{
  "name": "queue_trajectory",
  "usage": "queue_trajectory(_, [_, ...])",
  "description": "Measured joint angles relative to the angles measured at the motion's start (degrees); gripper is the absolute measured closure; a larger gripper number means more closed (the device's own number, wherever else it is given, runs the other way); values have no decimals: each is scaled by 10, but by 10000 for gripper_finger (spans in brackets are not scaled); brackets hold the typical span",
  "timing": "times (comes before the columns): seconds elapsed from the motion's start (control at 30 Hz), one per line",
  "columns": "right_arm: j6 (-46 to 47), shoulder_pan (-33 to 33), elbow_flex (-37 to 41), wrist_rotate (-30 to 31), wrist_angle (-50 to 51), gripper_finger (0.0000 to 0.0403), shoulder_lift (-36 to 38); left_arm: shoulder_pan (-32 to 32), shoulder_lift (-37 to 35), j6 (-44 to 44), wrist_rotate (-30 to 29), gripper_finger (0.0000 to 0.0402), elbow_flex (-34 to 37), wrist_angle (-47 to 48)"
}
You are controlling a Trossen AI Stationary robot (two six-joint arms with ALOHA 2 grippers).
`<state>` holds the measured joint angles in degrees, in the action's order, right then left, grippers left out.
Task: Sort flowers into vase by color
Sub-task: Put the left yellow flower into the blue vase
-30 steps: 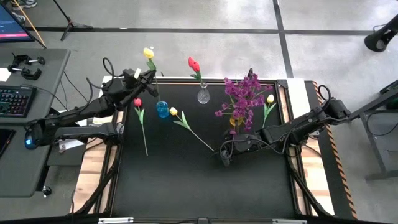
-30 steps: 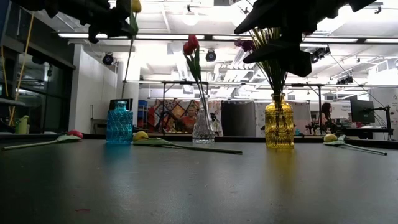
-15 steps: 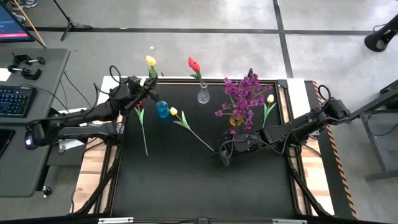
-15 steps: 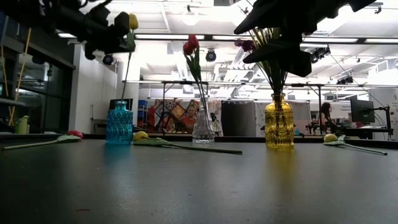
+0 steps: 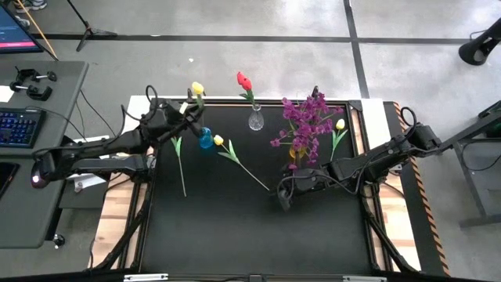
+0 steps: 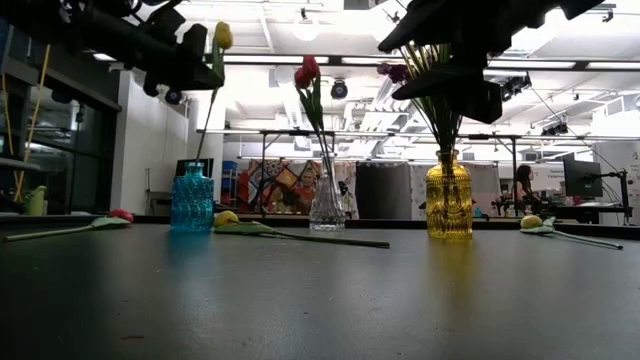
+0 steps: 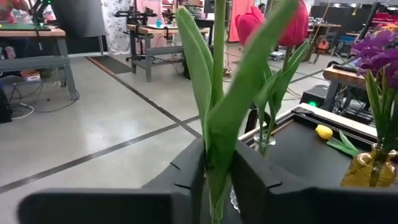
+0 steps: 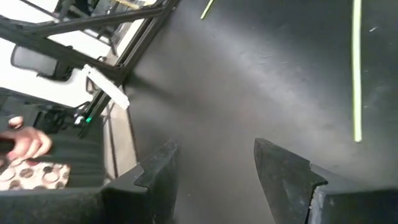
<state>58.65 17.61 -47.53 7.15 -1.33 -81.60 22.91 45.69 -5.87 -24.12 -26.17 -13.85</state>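
Note:
My left gripper [image 5: 188, 113] is at the table's far left, above the blue vase [image 5: 204, 139], shut on a yellow tulip [image 5: 197, 88]. The tulip's stem [image 6: 205, 120] runs down to the blue vase's mouth [image 6: 193, 164]. A red tulip [image 5: 244, 81] stands in the clear vase [image 5: 256, 120]. Purple sprigs [image 5: 307, 117] stand in the yellow vase [image 6: 448, 200]. One yellow tulip [image 5: 218, 140], a red tulip's stem [image 5: 182, 168] and another yellow tulip [image 5: 340, 124] lie flat on the table. My right gripper [image 5: 283, 197] hangs open over the table's middle, holding nothing. My left gripper pinches the yellow tulip's stem and leaves [image 7: 219, 146] between its two fingers, well below the flower head. The fingers [image 7: 189, 177] reach in level from the table's left side and lie across the stem. The tulip stands nearly upright, with its lower end at the blue vase's mouth.
The black table top has bare room in its near half [image 5: 250, 235]. A long green stem [image 5: 250, 172] lies across the middle, close to my right gripper. A side desk with a keyboard [image 5: 17, 125] stands left of the table.
My left gripper has sunk and gone a little toward the table's right and near side with the yellow tulip. The tulip has stayed upright and come down with it, its stem going lower toward the blue vase.

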Motion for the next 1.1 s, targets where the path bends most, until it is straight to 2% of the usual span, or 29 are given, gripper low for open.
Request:
queue_trajectory(0.3, [9,0,0,-43,-59,210,0,-19,-43,-26,1,231,0,74])
queue_trajectory(0.43, [6,0,0,-45,-100,210,0,-20,-83,-54,25,195,0,106])
queue_trajectory(0.6, [4,-4,0,-46,-143,210,0,-20,-141,-82,51,174,-16,131])
queue_trajectory(0.83, [4,-19,-20,-46,-203,210,0,-20,-184,-106,105,170,-74,135])
queue_trajectory(0.97, [-91,-29,-114,-46,-134,210,-6,-20,-188,-110,135,170,-105,134])
queue_trajectory(1.1, [-230,-31,-263,-40,49,210,-49,-20,-187,-121,147,170,-116,135])
